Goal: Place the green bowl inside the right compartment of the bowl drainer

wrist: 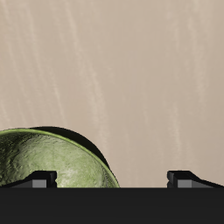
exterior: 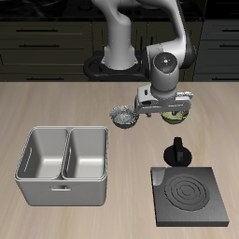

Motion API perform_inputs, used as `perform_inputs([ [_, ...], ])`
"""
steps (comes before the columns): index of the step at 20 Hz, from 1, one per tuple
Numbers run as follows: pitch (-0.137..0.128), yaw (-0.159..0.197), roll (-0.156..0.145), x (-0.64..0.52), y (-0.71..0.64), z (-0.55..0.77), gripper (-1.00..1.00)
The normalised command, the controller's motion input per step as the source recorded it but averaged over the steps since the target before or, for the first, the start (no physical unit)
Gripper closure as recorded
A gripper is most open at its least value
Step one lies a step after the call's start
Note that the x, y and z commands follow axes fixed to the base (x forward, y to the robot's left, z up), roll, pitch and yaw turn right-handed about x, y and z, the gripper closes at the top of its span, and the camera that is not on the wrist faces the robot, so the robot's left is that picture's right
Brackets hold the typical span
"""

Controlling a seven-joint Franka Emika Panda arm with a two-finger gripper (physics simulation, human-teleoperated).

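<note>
The green bowl [exterior: 175,116] sits on the table behind the stove plate, mostly covered by my gripper [exterior: 165,111] just above it. Up close, the green bowl [wrist: 52,164] shows its olive rim and mottled yellowish inside. My gripper [wrist: 114,180] is open, its fingertips [wrist: 40,179] wide apart. One tip is over the bowl's inside, the other over bare table, with the rim between them. The bowl drainer [exterior: 63,183], a grey basin with two deep wells, stands near the table's front edge, well away from the bowl.
A grey speckled bowl [exterior: 122,117] rests beside the green bowl, on the drainer's side. A flat black stove plate [exterior: 191,194] lies at the front, with a small black moka pot [exterior: 176,151] just behind it.
</note>
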Motion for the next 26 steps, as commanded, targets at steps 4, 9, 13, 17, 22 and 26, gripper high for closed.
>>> perform_inputs([
  [4, 0.076, 0.001, -0.016, -0.11, -0.12, -0.38, -1.00],
  [9, 0.042, -0.062, 0.085, -0.12, 0.06, -0.22, 1.00],
  [13, 0.018, -0.062, 0.031, -0.11, 0.01, -0.01, 1.00],
  [17, -0.039, -0.037, 0.028, -0.05, -0.03, 0.19, 1.00],
  [22, -0.026, -0.012, 0.017, -0.02, -0.02, 0.09, 1.00],
  [26, -0.030, 0.004, -0.010, 0.02, -0.09, 0.13, 1.00],
])
